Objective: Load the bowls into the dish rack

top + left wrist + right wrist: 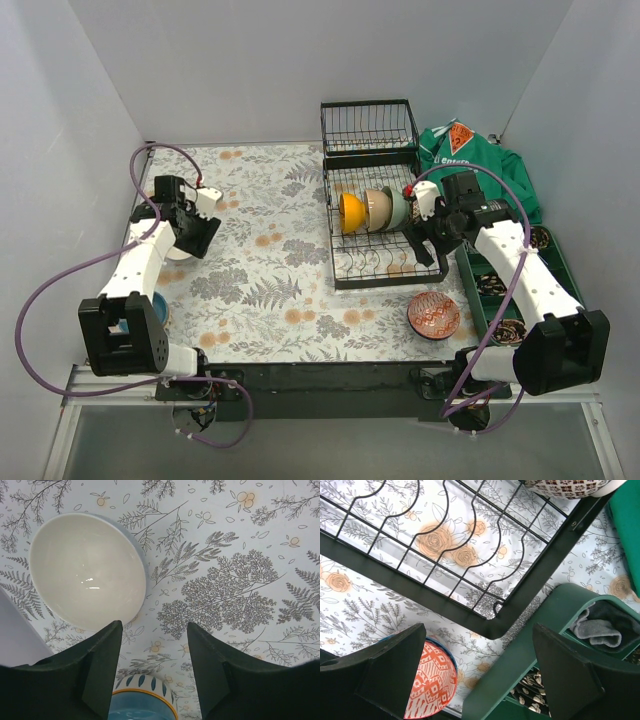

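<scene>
Bowls stood on edge in the dish rack (392, 283) toward the right of the bench (270, 270): a yellow-orange bowl (350, 212), a cream bowl (377, 207) and a mint green bowl (398, 208), packed side by side in the slots. Three more bowls were outside the rack. A red patterned bowl (434, 315) sat on the bench just in front of the rack's near right corner. A white bowl (87, 572) lay far to the left, partly under the left arm. A blue bowl (158, 308) sat near that arm's base.

We saw the left jaws partly open and holding nothing, hanging over the bench. Their dark fingers (90, 675) were just beside the white bowl's rim, though we could not tell if they touched it. The blue bowl showed between them at the bottom of the wrist view.

We found the right jaws parted wide and likewise empty. Their fingers (385, 672) were above the rack's near right corner, between the red patterned bowl and the green tray (530, 650). A grey cloth (597, 627) lay in one tray compartment.
</scene>
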